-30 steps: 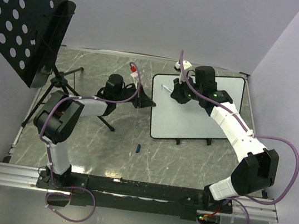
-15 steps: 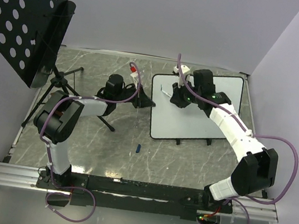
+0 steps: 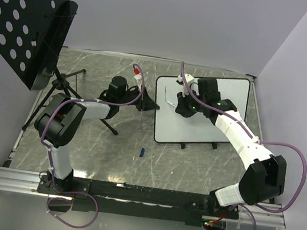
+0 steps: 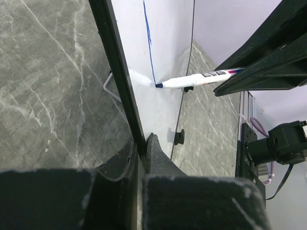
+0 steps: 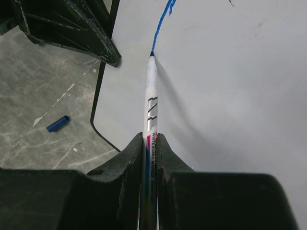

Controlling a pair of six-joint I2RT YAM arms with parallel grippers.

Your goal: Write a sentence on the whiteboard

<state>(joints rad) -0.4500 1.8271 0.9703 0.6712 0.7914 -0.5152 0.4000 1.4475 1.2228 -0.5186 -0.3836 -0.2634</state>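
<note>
- My right gripper is clenched on a white marker. The barrel runs out between the two fingers, away from the wrist camera.
- The marker's dark tip touches the whiteboard, exactly at one end of a thin blue stroke.
- Of the sentence only this single stroke shows. It is a long, slightly curved line, and no letter is readable.
- From above, my right gripper hangs over the left part of the board, nearer its far edge than its near one.
- My left gripper is clamped on the board's thin black rim at its left edge, with one jaw on each side of the rim.
- In my left wrist view the marker comes in from the right and meets the white surface at the end of the stroke.
- The whiteboard sits on the right, far part of the bench. Two small black feet show under its near edge.
- A small blue cap lies on the bench, toward me from the board's near-left corner and apart from it.
- A black perforated panel stands on a stand at the far left, well apart from the board.
</note>
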